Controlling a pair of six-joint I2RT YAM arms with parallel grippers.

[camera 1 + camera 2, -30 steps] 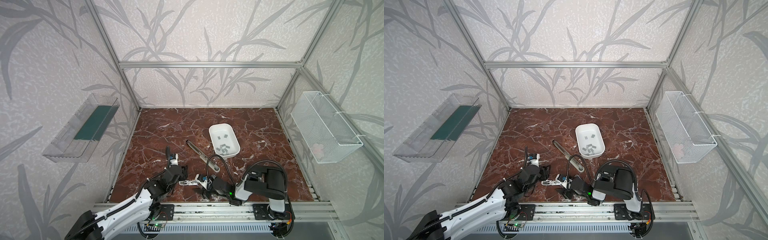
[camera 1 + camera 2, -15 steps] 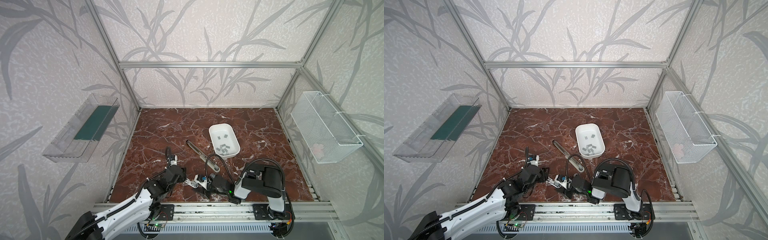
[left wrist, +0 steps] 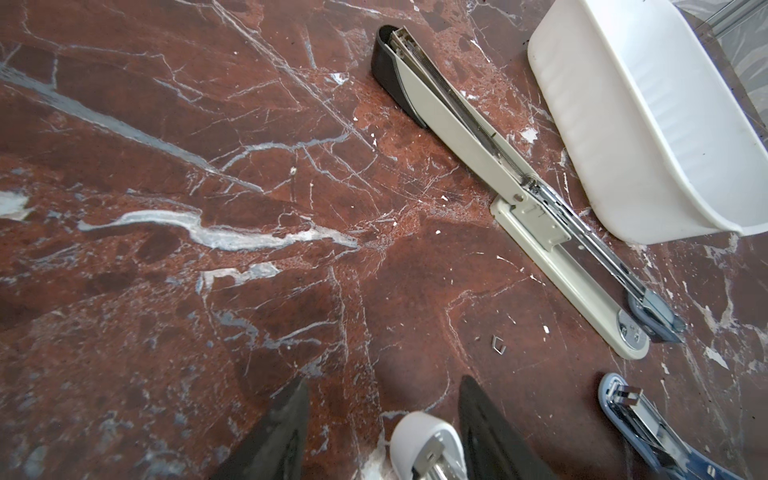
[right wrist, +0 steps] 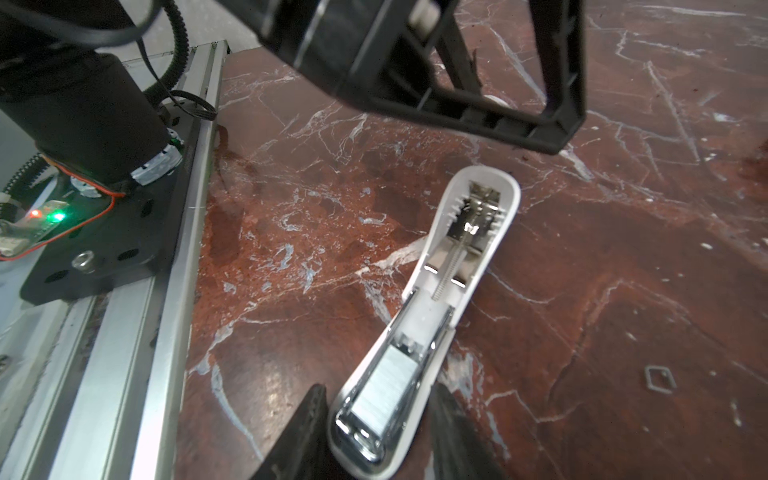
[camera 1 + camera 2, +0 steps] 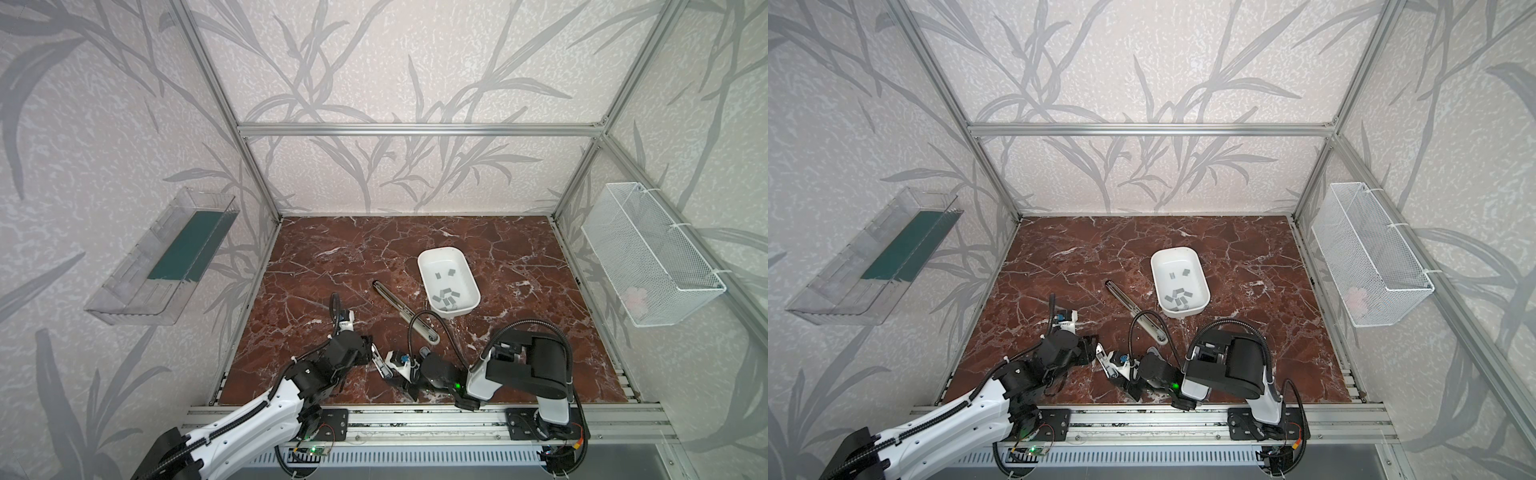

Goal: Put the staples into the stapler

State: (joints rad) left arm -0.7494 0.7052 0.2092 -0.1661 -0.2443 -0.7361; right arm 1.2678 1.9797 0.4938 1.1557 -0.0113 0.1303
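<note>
- Now, the biggest hazard is the 2 arms: the left gripper (image 3: 384, 388) and right gripper (image 4: 376, 388) work at opposite ends of the small stapler (image 4: 422, 309). They are near enough that a careless swing could knock them together.
- The left gripper is spread over the stapler's rounded lid tip, gripping nothing. On that curve a finger could slide off when folding the lid.
- The right gripper's fingers sit against both sides of the loaded end; whether they clamp it, I cannot tell. A loose hold would let the stapler skid.
- 1 strip (image 4: 392, 370) lies in the open channel. A jolt, or a lid closing askew, could tip it out or jam it.
- The room is a metal-framed cage with leaf-patterned walls, a wire basket (image 5: 648, 253) on 1 side and a clear shelf (image 5: 162, 257) opposite.
- The table (image 5: 332, 257) is glossy red marble, probably slick under plastic.
- A long stapler (image 5: 405, 311) lies open beside a white tub (image 5: 442, 262) holding the other staples (image 5: 446, 297).
- 1 bent staple (image 3: 623, 345) lies loose.
</note>
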